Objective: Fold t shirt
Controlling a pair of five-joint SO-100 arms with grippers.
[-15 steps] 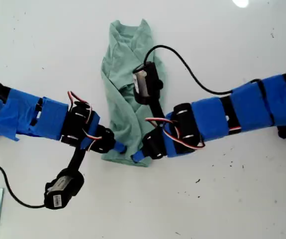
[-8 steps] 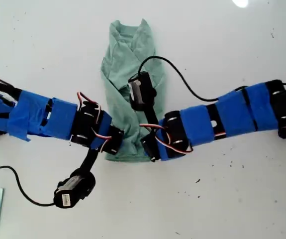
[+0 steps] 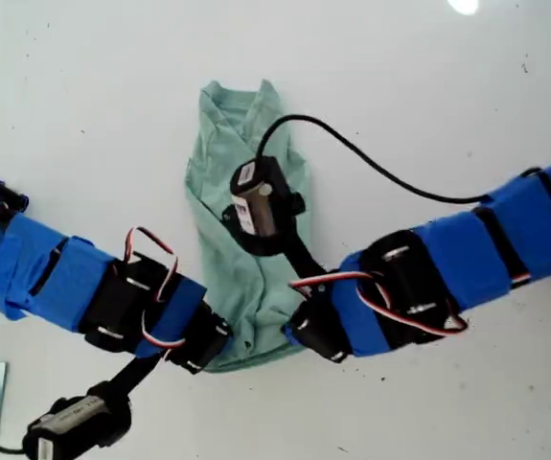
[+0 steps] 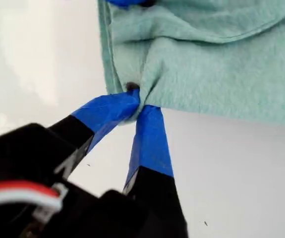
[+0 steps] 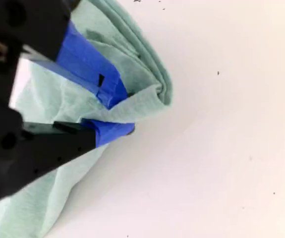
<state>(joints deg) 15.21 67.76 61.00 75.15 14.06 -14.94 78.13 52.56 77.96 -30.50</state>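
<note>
First gripper (image 3: 216, 353): at the exterior view's left, mine, clamped on the near-left corner of the t shirt (image 3: 246, 287); its wrist view shows the taped tips pinched together on a tuck of hem.
Shirt: mid-table, a long narrow green bundle running away from both arms, collar end far, hem end near.
Done: sides look gathered inward, so the lengthwise fold seems made, though loosely and with wrinkles.
Left: I judge the crosswise fold, hem carried up toward the collar, is not yet done; both near corners are only gripped.
Second gripper (image 3: 299, 337): at the exterior view's right, mine, shut tight on the near-right corner; cloth is seen squeezed between its blue tips in its wrist view.
In the way: the second arm's camera (image 3: 254, 196) hangs over the middle of the shirt, its black cable (image 3: 371, 163) looping off toward the exterior view's right; either could snag lifted cloth.
Around: white table (image 3: 447, 86), bare but for dark specks.
</note>
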